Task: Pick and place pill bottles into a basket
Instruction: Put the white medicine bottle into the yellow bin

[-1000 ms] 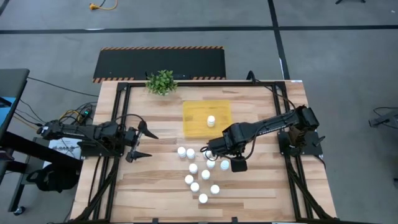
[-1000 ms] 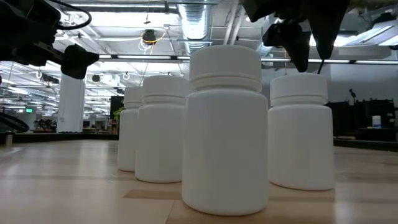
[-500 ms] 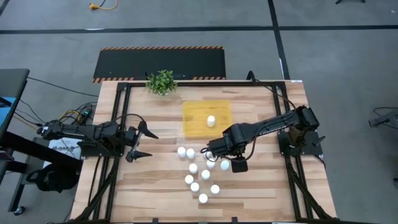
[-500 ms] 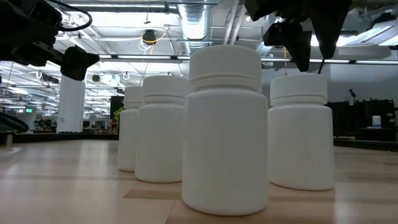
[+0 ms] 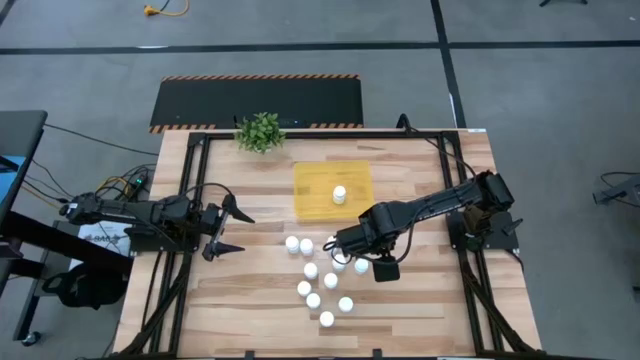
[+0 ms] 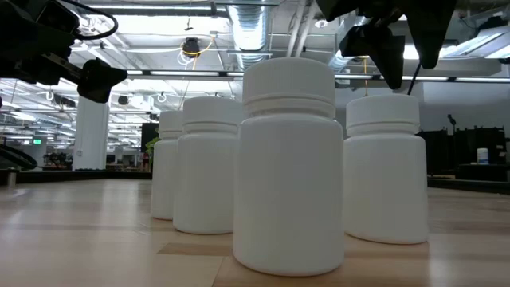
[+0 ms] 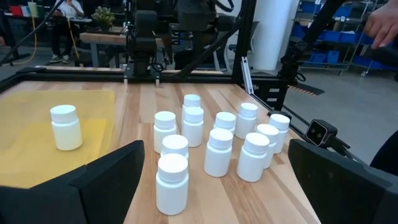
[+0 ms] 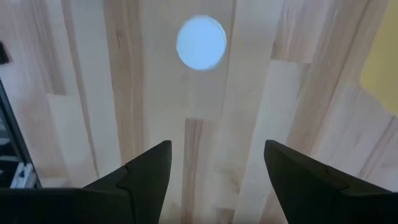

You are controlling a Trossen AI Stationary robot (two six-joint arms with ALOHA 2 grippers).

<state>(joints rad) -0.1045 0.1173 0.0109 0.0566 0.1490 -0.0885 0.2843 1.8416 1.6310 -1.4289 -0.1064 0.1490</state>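
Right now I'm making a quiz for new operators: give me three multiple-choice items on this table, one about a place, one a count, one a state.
1. Where is the plant?
A. beside the right arm's base
B. at the table's far edge
C. in the tray

2. How many bottles stand in the yellow tray?
A. one
B. three
C. none

3. The left gripper fingers are:
A. shut on a bottle
B. shut, empty
C. open, empty

Answers: B, the plant sits beyond the tray; A, a single bottle stands there; C, the fingers are spread with nothing between.

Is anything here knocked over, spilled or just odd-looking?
Nothing stands out. The loose pill bottles all stand upright in a cluster on the table, and one bottle stands upright inside the yellow tray. The small plant is upright too.
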